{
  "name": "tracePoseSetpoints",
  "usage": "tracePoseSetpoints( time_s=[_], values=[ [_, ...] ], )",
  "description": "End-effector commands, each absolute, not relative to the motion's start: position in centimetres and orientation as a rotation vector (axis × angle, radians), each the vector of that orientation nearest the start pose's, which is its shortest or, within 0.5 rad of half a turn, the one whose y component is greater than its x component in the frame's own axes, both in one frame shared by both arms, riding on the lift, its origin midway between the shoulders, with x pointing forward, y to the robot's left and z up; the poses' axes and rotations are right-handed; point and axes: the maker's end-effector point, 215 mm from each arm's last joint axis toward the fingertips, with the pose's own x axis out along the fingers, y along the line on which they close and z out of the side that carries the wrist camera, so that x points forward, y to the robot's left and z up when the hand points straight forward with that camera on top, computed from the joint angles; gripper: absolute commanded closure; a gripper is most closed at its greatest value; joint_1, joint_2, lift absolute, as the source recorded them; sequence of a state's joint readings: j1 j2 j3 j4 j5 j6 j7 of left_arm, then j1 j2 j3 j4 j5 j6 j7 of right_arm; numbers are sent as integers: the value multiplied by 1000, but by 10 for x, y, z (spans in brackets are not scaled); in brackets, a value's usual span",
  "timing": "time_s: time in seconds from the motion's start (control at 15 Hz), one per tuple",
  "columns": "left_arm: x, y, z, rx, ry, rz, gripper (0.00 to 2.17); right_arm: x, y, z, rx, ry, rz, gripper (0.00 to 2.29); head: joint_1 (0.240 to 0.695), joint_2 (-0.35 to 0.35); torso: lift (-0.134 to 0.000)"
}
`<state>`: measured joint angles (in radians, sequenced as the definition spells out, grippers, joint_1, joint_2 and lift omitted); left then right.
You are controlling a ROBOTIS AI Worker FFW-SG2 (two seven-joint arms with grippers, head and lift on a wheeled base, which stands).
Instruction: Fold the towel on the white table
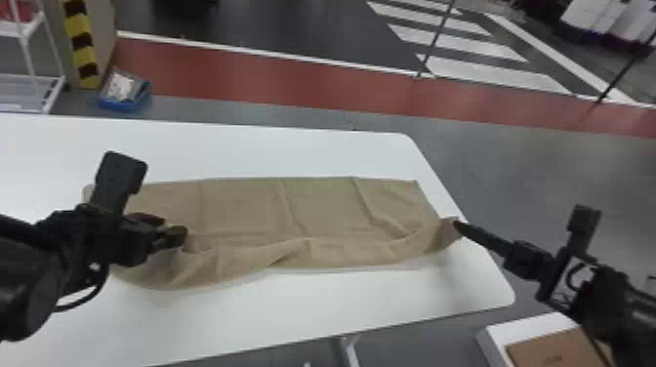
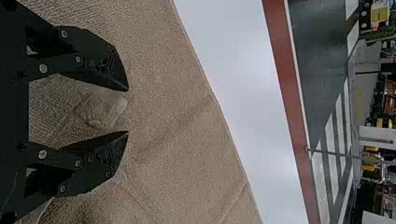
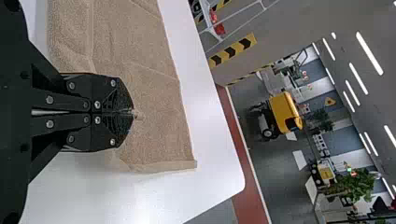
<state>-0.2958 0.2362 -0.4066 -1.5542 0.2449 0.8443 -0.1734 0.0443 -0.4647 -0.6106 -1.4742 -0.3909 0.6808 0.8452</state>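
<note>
Clearly, the fold is only partway along. The white table (image 1: 219,317) carries the towel (image 1: 244,210), laid out as a long strip from side to side, its right end close to the table's right edge. Lengthwise it looks narrow enough to have been doubled over once, though how many layers lie there I cannot tell. The far edge (image 1: 312,178) runs fairly straight; the near edge (image 1: 341,251) is rumpled and loosely gathered, so that side does not count as finished. A few creases cross the cloth, and nothing shows the strip brought end over end.

At the left end, toward the near side, the left gripper (image 2: 128,111) sits low over the cloth with its fingers parted, a raised ruck of towel between them that they do not pinch. At the other end the right gripper (image 3: 134,113) has its fingers clenched on a small pinch of cloth (image 1: 451,233), lifted slightly at the near side.

What seems left is to grip the left end too, settle and smooth the near edge, then probably fold the strip across its length and press it flat.
</note>
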Motion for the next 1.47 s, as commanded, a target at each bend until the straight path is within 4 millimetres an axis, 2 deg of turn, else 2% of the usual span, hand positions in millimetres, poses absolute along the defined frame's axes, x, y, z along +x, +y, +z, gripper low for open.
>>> tracePoseSetpoints(
  time_s=[0.0, 0.33, 0.4, 0.67, 0.87, 1.0, 1.13, 1.4],
  values=[
    [571, 88, -460, 149, 676, -508, 704, 479, -518, -384, 347, 420, 241, 1396, 695, -350, -120],
    [567, 92, -465, 154, 683, -505, 718, 481, -516, -386, 347, 423, 245, 1393, 695, -350, -120],
    [567, 92, -464, 149, 684, -506, 991, 481, -515, -386, 347, 424, 245, 1396, 695, -350, -120],
    [565, 98, -460, 123, 673, -497, 1008, 482, -516, -385, 347, 423, 244, 1396, 695, -350, -120],
    [557, 117, -450, 103, 677, -474, 1008, 481, -517, -384, 349, 426, 241, 1396, 695, -350, -120],
    [559, 130, -445, 107, 670, -455, 1008, 484, -516, -382, 348, 423, 243, 1396, 695, -350, -120],
    [562, 148, -446, 104, 672, -428, 1008, 485, -517, -381, 348, 422, 241, 1396, 695, -350, -120],
    [561, 169, -450, 103, 684, -409, 991, 482, -523, -380, 352, 427, 231, 1393, 695, -350, -120]
  ],
)
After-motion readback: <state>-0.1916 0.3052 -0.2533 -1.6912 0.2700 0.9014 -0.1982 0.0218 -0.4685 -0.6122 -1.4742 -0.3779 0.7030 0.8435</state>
